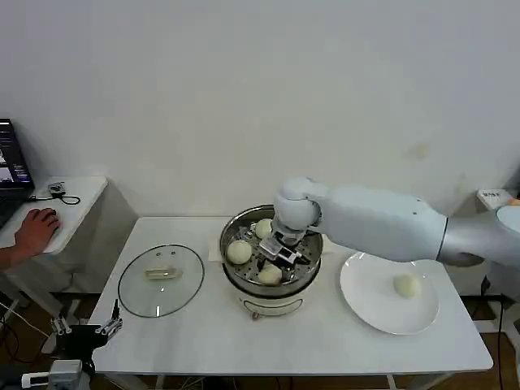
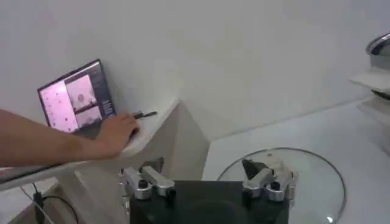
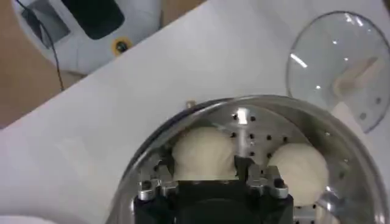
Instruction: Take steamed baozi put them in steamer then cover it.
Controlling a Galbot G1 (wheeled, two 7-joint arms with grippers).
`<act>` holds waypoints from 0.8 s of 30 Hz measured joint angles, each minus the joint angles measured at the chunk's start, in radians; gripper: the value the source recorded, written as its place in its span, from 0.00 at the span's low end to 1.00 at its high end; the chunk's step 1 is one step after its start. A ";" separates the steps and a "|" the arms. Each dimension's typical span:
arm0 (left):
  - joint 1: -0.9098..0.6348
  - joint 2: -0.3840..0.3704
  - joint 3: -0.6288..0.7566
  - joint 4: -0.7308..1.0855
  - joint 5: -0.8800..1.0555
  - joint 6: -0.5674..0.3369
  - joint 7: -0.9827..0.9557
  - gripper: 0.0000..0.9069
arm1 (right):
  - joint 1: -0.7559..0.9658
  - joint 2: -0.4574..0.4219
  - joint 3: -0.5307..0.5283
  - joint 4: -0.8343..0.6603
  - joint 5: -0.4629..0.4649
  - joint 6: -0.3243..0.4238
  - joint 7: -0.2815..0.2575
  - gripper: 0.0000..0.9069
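reaching over the round shiny stainless-steel steamer (image 1: 270,262) from the right: the white right arm, right gripper (image 1: 280,250) down inside the pot above the perforated tray. in the right wrist view, right gripper (image 3: 206,182) jaws set on either side of a smooth cream-white steamed bun (image 3: 203,153), the bun lying between them on the hole-dotted tray; jaws spread about as wide as the bun, contact hard to confirm, grip not certain. just beside it, outside the jaws, a second cream-white bun (image 3: 298,172).

from the head camera: three buns in the steamer, one at the left (image 1: 239,252), one at the back (image 1: 264,228), one at the front (image 1: 270,275) by the gripper. fourth bun (image 1: 407,285) lying alone on the flat white round plate (image 1: 366,305), right of the steamer on the white counter (image 1: 203,337).

round clear glass lid (image 1: 161,279) flat on the counter, left of the steamer. parked low at the counter's near left corner: left gripper (image 2: 208,183), jaws wide apart, holding nothing, lid just beyond.
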 measured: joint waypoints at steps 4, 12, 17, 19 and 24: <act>-0.002 0.000 0.002 0.000 0.000 0.000 0.000 1.00 | -0.001 -0.005 0.002 0.001 -0.001 0.007 0.003 1.00; -0.010 0.006 0.005 0.005 -0.002 0.000 0.000 1.00 | 0.016 -0.021 0.019 -0.012 -0.001 0.017 0.014 1.00; -0.020 0.015 0.013 0.012 -0.005 0.001 0.001 1.00 | 0.032 -0.033 0.044 -0.040 0.010 0.007 0.039 1.00; -0.025 0.019 0.016 0.015 -0.006 0.001 0.001 1.00 | 0.040 -0.041 0.059 -0.054 0.017 -0.003 0.052 1.00; -0.037 0.028 0.027 0.023 -0.008 0.001 0.001 1.00 | 0.059 -0.076 0.102 -0.074 0.035 -0.045 0.089 1.00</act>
